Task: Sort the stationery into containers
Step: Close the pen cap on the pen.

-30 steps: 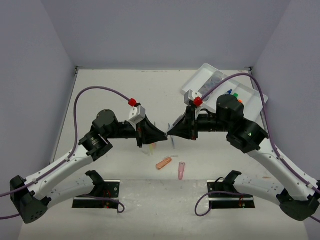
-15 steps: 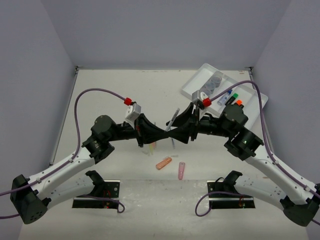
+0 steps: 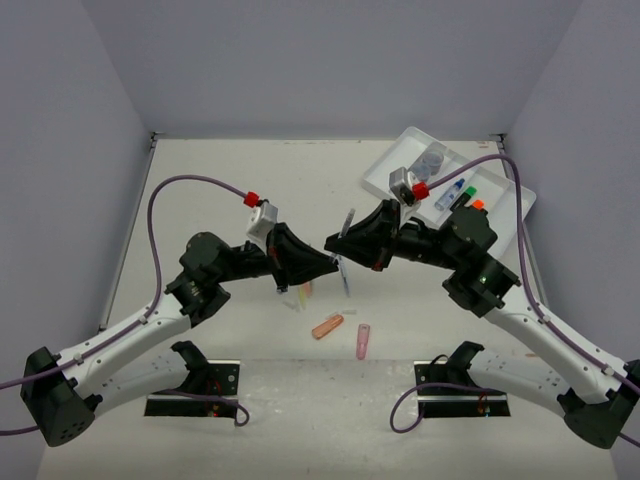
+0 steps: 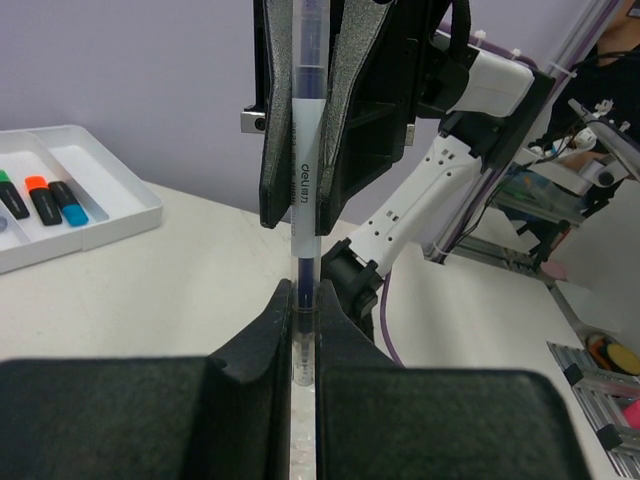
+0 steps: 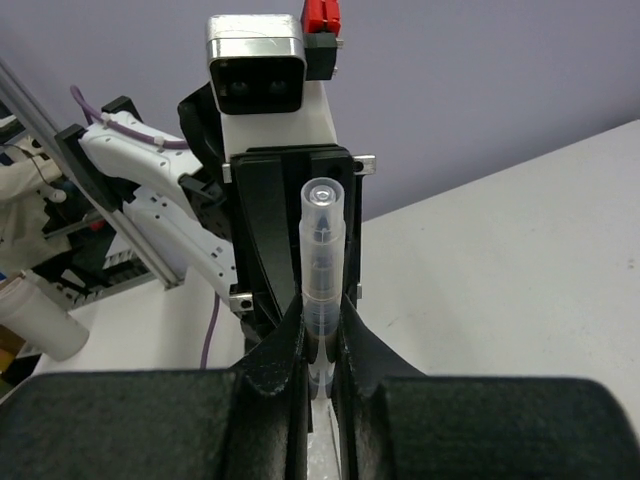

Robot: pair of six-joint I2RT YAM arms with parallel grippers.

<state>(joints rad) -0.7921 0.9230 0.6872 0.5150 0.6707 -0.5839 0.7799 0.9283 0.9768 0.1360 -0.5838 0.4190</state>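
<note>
Handover in mid-air, above the middle of the tabletop (image 3: 230,180). The 2 end effectors meet nose to nose and both have the same thin pen (image 4: 303,180), which stands roughly upright between them, clear of the surface.

The left end effector (image 4: 303,300) is closed tight on the pen's lower end, with the fingers nearly meeting around the barrel. The right end effector (image 5: 320,318) is also clamped on the barrel, higher up by the printed part, with the clear cap end sticking out past its fingers.

The tray (image 3: 390,158) sits at the far right, well apart from the pen, so we judge the pen is passing from left to right.

To do it well:
- The left should open wide first, while the right holds firm and does not move.
- The left then backs off straight, without brushing the barrel; a thin pen could swivel in 1 grip.
- The right carries it over, turns it lengthwise to a long compartment and goes low before letting go.
- It should stay out of the slot with the highlighters (image 4: 45,200).

An orange capsule (image 3: 327,326) and a pink capsule (image 3: 363,341) lie loose near the front, not yet sorted.
</note>
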